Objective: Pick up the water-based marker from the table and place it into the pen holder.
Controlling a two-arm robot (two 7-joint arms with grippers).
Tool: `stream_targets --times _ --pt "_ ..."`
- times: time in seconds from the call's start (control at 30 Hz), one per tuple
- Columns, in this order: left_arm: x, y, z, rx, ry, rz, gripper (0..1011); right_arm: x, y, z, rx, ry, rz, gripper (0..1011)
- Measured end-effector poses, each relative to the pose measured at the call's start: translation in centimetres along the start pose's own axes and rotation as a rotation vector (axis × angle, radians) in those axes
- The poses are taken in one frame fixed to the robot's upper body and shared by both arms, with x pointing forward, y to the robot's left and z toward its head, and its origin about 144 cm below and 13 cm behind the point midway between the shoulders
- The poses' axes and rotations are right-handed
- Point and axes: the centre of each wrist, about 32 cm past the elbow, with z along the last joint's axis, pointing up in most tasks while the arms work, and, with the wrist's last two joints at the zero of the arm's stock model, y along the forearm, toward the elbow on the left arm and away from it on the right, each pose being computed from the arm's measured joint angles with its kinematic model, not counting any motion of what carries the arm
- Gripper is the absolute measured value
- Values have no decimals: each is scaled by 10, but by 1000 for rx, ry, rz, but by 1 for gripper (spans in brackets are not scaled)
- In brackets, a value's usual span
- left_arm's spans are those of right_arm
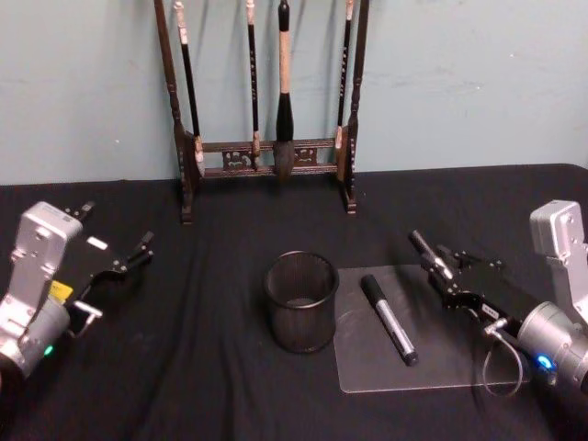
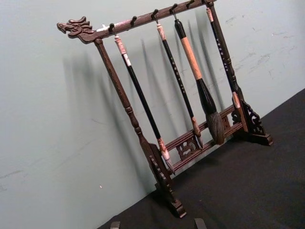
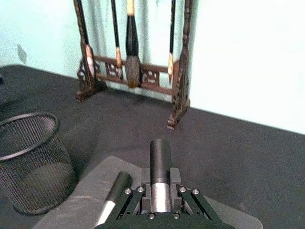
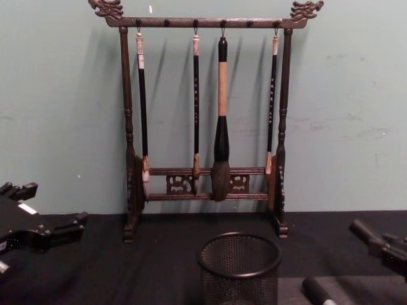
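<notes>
Left jaws: I read them as spread wide with nothing between; the left gripper (image 1: 118, 225) is at the table's left side.
Right jaws: I read them as closed on a dark cylinder; the right gripper (image 1: 450, 265) is near the marker, on its right.
Marker (image 1: 389, 319): flat on the clear mat (image 1: 441, 363), apart from both grippers.
Pen holder (image 1: 301, 301): upright, just beside the mat's left edge.
Brush rack (image 1: 266, 156): by the far wall, with four brushes hanging.

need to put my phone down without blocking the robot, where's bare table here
Widest bare cloth lies between the left gripper and the pen holder. Another bare strip runs between the brush rack and the pen holder. It is crowded on the clear mat, where the marker lies with the right gripper beside it.
</notes>
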Motion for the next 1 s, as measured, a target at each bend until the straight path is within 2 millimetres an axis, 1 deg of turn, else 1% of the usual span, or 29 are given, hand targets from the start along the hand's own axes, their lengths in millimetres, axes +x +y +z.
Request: stream_targets --times 0.53,1.0 --pt "0 0 0 0 0 0 1009 3 -4 -7 164 5 83 237" --pt "0 0 0 0 0 0 1009 2 -7 -11 281 -17 80 237"
